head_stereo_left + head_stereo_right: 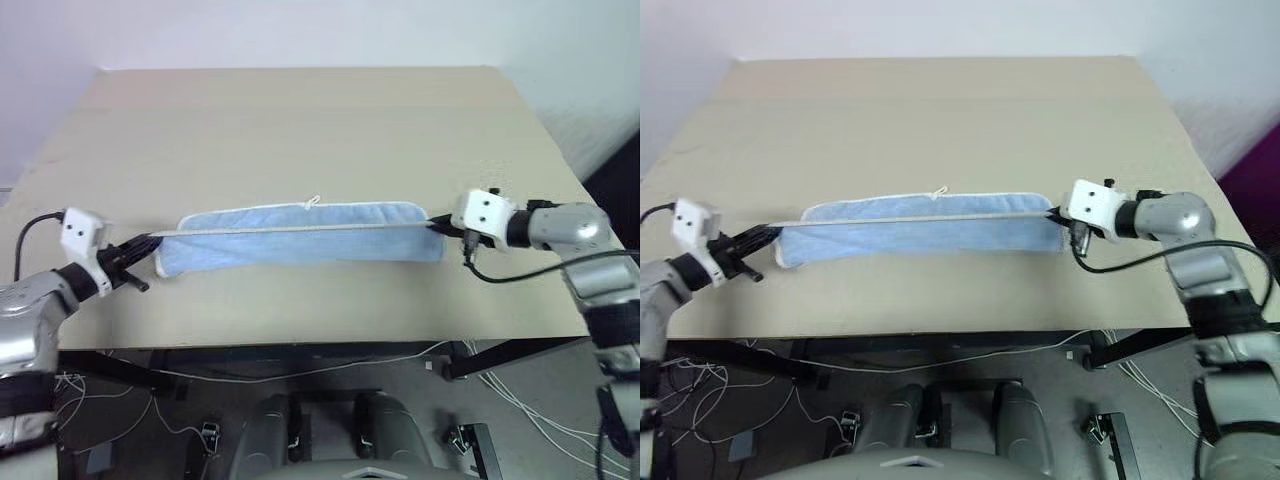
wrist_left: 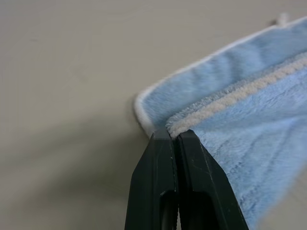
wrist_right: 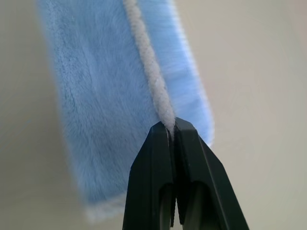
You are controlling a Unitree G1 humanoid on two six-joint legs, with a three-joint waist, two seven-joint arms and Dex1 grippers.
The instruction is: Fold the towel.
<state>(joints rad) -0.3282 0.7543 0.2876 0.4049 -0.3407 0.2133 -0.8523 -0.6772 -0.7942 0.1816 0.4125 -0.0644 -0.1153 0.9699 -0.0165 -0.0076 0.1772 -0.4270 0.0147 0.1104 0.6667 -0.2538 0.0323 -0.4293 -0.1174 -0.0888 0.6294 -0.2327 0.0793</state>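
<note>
The light blue towel (image 1: pixel 300 235) lies as a long doubled strip across the near half of the table, its white-piped upper edge (image 1: pixel 300 228) stretched taut in a straight line between both hands. A tiny white loop (image 1: pixel 312 202) sticks up at its far edge. My left gripper (image 1: pixel 157 240) is shut on the towel's left end, seen pinching the piped edge in the left wrist view (image 2: pixel 173 135). My right gripper (image 1: pixel 436 222) is shut on the right end, its black fingers (image 3: pixel 187 143) clamped on the white piping (image 3: pixel 153 76). The lower layer rests on the table.
The beige table (image 1: pixel 300 120) stretches wide and bare behind the towel, with its front edge (image 1: pixel 300 342) close below it. Cables (image 1: pixel 400 360) and black frame bars lie on the floor beneath.
</note>
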